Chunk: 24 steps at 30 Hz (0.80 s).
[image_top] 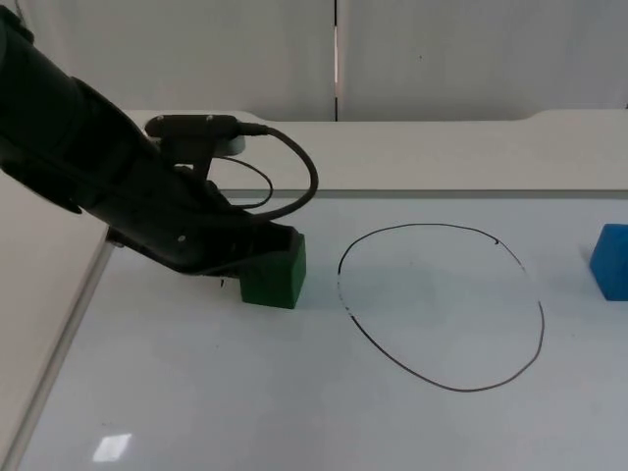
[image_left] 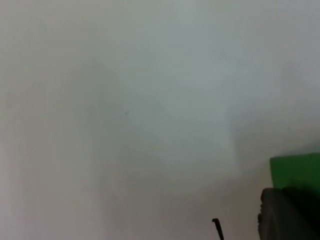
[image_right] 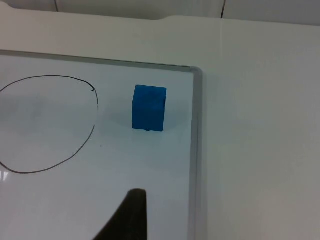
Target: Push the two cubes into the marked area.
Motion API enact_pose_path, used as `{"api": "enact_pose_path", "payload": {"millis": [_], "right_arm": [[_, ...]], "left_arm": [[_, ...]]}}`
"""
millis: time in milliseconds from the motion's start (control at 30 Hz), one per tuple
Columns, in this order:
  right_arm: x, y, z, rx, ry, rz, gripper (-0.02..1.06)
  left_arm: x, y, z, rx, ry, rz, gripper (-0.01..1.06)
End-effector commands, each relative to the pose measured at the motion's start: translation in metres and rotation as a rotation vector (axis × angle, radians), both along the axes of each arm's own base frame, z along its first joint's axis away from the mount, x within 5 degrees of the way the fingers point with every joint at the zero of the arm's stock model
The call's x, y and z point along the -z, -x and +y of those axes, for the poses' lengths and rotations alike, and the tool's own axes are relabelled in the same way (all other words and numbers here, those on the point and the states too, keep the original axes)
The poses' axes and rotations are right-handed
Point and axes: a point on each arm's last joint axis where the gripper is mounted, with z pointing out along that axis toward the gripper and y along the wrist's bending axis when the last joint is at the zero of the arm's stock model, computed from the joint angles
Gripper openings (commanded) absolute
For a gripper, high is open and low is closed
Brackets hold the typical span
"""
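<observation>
A green cube (image_top: pixel 275 278) sits on the white board, just left of the hand-drawn black oval (image_top: pixel 422 227). My left gripper (image_top: pixel 267 251) is pressed low against the cube's left rear side, and the arm hides it from above. The left wrist view has the green cube (image_left: pixel 297 170) right beside the gripper tip (image_left: pixel 287 212). A blue cube (image_top: pixel 612 260) stands at the board's right edge, outside the oval. In the right wrist view, my right gripper (image_right: pixel 127 215) hovers well short of the blue cube (image_right: pixel 148 107), which lies to the side of the oval line (image_right: pixel 94 125).
The board has a raised grey frame (image_right: pixel 196 150) close behind the blue cube, and its left edge (image_top: pixel 69 334) runs under my left arm. Off-white table top surrounds the board. The grey partition wall (image_top: pixel 471 49) closes the back.
</observation>
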Motion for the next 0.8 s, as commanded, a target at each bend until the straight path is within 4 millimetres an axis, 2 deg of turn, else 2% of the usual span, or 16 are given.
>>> {"api": "enact_pose_path", "payload": {"millis": [0,767], "right_arm": [[0.0,-0.0001,-0.0003,0.007,0.002,-0.008,1.05],[0.0,-0.0001,-0.0012,0.021,-0.001,-0.009,1.05]], "left_arm": [[-0.0017,-0.0006,-0.0017,-0.024,0.011,-0.004,0.0],[-0.0021,0.0019,-0.0067,-0.118,0.128,0.065,0.0]]}}
